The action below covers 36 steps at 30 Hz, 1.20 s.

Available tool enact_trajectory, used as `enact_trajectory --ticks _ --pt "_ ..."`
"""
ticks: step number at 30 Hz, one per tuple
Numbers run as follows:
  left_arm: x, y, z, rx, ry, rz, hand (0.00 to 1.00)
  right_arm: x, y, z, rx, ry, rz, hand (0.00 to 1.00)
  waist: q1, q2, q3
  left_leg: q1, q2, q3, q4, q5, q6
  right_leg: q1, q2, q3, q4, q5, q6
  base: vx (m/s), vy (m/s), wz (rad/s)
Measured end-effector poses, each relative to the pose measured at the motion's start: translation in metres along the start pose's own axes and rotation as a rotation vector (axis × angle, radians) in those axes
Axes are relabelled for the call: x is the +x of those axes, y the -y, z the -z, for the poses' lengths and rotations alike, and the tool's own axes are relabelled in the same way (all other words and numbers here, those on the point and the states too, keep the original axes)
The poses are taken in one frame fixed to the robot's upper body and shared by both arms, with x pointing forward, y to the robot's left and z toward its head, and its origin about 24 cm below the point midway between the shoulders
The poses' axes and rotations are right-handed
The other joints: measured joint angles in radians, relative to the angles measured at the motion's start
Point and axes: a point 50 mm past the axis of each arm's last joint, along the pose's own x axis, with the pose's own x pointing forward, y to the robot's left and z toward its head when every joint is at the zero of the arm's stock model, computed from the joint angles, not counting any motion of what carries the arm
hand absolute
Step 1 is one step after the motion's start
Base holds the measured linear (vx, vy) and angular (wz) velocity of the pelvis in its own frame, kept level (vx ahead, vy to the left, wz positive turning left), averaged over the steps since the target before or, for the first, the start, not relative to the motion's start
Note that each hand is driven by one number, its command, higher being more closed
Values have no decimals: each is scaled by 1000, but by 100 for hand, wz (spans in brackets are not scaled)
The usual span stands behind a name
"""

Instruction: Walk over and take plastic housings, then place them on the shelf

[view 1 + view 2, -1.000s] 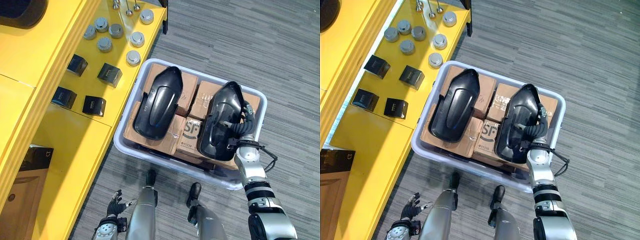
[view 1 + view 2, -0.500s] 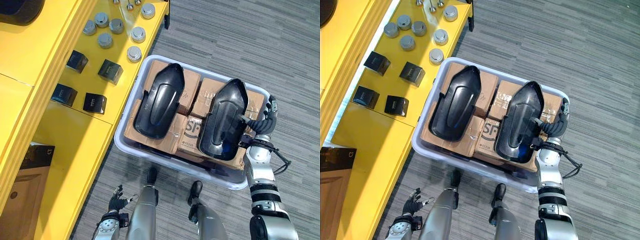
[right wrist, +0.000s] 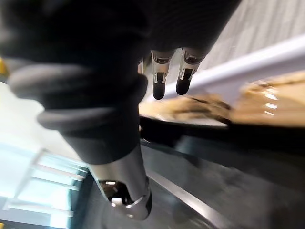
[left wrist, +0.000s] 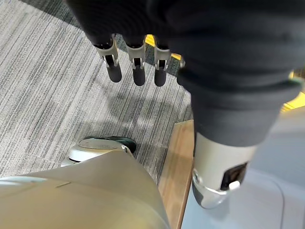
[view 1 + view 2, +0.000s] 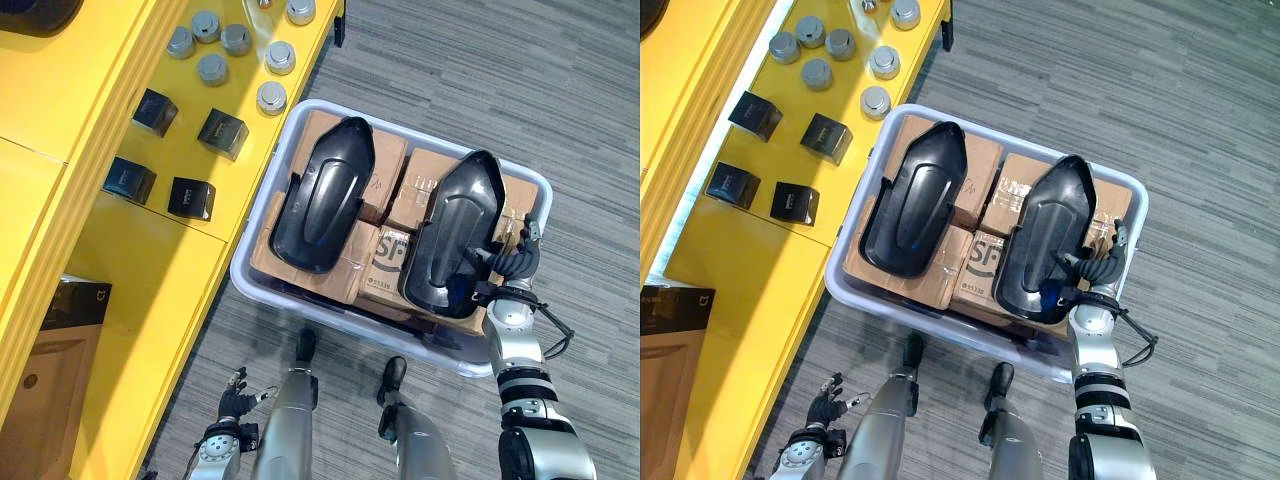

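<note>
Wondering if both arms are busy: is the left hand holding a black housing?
No, the left hand hangs over the grey carpet with its fingers straight and nothing in them.

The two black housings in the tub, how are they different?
The left housing lies on the side of the tub nearest the yellow shelf; the right housing lies on the far side. The right hand is at the right housing's edge; nothing touches the left housing. Both are black, glossy, and lie on cardboard boxes.
</note>
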Motion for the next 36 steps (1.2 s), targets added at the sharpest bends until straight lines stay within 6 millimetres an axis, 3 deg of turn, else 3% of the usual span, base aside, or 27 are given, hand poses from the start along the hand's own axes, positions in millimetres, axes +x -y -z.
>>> enact_trajectory --ticks 11,19,23,25,28,32,34,36 --pt "3 -1 0 -7 -17 -18 0 32 8 -9 -136 -71 14 100 -8 -1 1 -6 6 -3 -36 29 -6 -13 11 10 -22 15 -20 1 -3 0" --pt "1 5 -3 -30 3 -9 0 25 -12 -2 -250 -126 -71 100 -8 -3 3 83 10 0 -99 54 -13 47 15 31 -25 16 -20 4 -8 1" --pt "-12 20 -27 -109 140 55 0 18 -8 -7 -297 -46 -67 100 -12 -3 4 158 0 -4 -149 75 -14 115 7 26 -48 16 -20 -1 6 11" --pt "-26 23 -44 -193 238 79 0 7 -7 -13 -302 29 -72 100 -29 -3 2 212 -4 -8 -175 80 -13 164 4 24 -53 14 -18 -3 2 10" --pt "-42 24 -68 -271 362 101 0 -12 2 -14 -379 129 -61 100 -55 -8 -36 277 -20 -18 -244 104 -10 209 -15 4 -60 -2 3 13 2 19" --pt "-56 23 -96 -286 492 72 0 -34 17 -2 -462 149 -33 100 -79 -14 -116 360 -25 -44 -370 168 -14 266 -19 -33 -90 -3 5 32 -15 25" --pt "-64 23 -106 -275 546 57 0 -39 23 -5 -497 183 -19 100 -92 -14 -157 396 -25 -54 -420 191 -13 286 -20 -50 -95 -4 7 35 -18 20" --pt "-73 22 -122 -261 628 49 0 -42 27 -21 -513 263 14 100 -101 -16 -189 428 -28 -57 -430 195 -13 318 -24 -53 -103 -5 8 25 0 7"
